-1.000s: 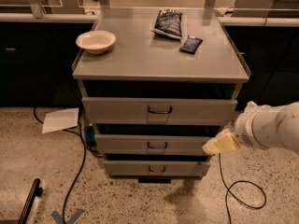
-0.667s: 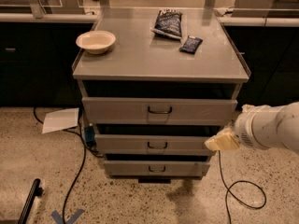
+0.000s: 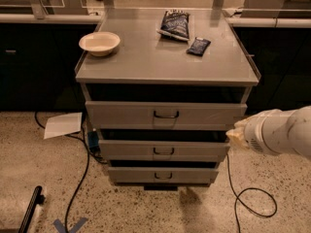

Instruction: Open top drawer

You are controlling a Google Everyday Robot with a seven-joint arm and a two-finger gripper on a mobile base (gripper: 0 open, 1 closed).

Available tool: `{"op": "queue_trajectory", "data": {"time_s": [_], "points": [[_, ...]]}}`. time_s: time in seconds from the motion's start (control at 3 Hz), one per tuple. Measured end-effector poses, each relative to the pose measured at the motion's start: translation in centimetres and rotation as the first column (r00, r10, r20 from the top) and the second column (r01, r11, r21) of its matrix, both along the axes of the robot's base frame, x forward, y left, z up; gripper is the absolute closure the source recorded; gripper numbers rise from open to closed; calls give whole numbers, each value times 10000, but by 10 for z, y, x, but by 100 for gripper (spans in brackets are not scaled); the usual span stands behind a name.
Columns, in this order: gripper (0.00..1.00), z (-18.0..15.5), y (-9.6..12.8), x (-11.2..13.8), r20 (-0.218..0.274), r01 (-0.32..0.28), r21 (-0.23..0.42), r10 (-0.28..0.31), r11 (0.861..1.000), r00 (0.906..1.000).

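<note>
The top drawer (image 3: 121,114) is the widest of three grey metal drawers in the cabinet, with a small dark bail handle (image 3: 166,114) at its centre. No tray inside it shows. My gripper (image 3: 236,135) is the yellowish tip of the white arm (image 3: 279,131) coming in from the right. It hangs by the cabinet's right front corner, at the level of the gap between the top and middle drawers, well to the right of the handle and touching no handle.
The middle drawer (image 3: 126,150) and bottom drawer (image 3: 131,175) sit below. On the cabinet top (image 3: 146,62) are a cream bowl (image 3: 99,42), a dark snack bag (image 3: 175,24) and a small dark packet (image 3: 198,46). Cables (image 3: 248,198) and a paper sheet (image 3: 63,125) lie on the floor.
My gripper has partly closed and hardly moved. The drawers have not moved.
</note>
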State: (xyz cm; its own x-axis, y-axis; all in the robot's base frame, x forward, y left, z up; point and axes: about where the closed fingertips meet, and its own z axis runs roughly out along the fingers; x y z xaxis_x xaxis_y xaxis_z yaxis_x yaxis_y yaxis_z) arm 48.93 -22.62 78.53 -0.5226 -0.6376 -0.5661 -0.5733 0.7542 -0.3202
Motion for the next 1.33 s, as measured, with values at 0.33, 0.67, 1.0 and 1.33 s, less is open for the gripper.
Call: {"op": "queue_trajectory", "data": {"time_s": [0.33,0.67,1.0,1.33], "points": [[89,0,0,4,251,213,240,-219,9995,9994],[100,-38,-3,-4,267,1043,1104,-1078,9884,9938],[100,-66,-4,11,735,1592,2059,-1775,9655,9814],[100,-61,-10,47,1902,1456,2628,-1991,9538,9613]]}}
